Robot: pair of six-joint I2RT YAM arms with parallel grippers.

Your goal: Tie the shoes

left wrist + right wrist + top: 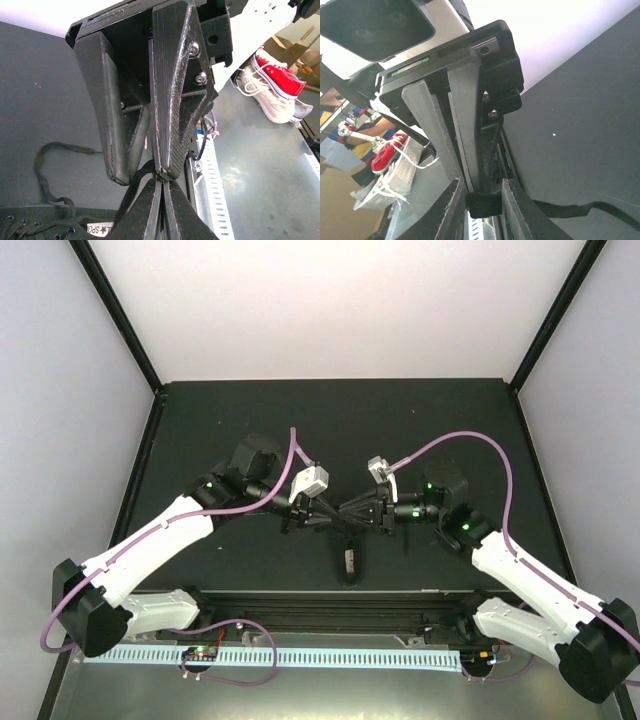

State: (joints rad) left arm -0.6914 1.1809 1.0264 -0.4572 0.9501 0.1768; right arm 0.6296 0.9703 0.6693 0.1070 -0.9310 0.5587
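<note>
Down on the matte black table mat, both arms meet nose to nose just beyond the small all-black canvas shoe with the pale insole patch. The shoe sits flat on the mat, nearer the bases than the fingertips are.

The left gripper has its jaws pressed together on the thin flat black lace, which it holds up above the shoe. The right gripper has its jaws narrowly apart, straddling that same lace right at the left's tip. Whether its pads bite is hard to call from this angle.

This looks like the lace-handling stage, a hand-over or a crossing, with no knot visible. The next move calls for the right to pinch firmly before the left lets go. Then the strand gets drawn across the shoe without tugging the shoe along.
</note>
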